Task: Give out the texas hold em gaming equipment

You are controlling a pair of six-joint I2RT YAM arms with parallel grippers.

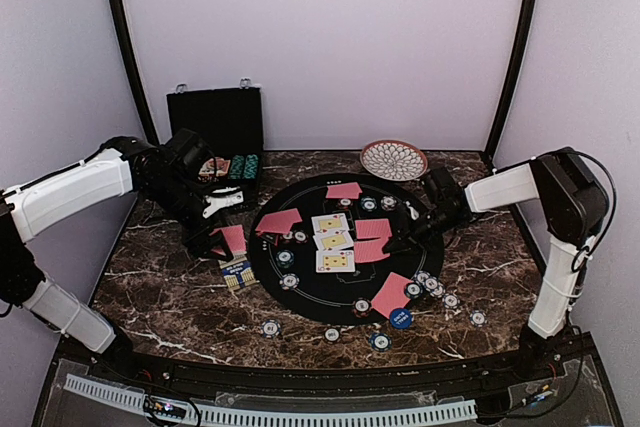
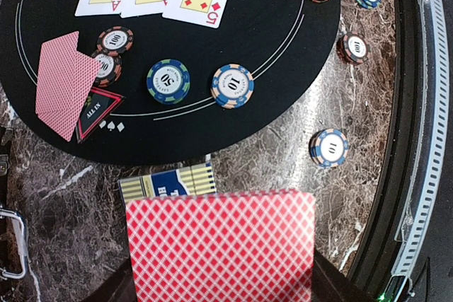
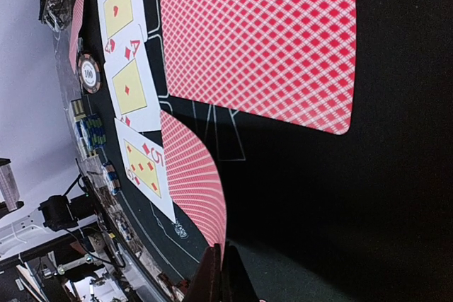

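The left end effector was shut tight on a red-backed card. It held the card flat above the blue card box on the bench. The card's long side ran sideways across the end effector. Seen from above, the black mat lay at 3 o'clock, just beside it (but the right arm was the nearer one). The right end effector was shut too. Its tips sat at the edge of a curved red card, but I could not tell if they pinched it.
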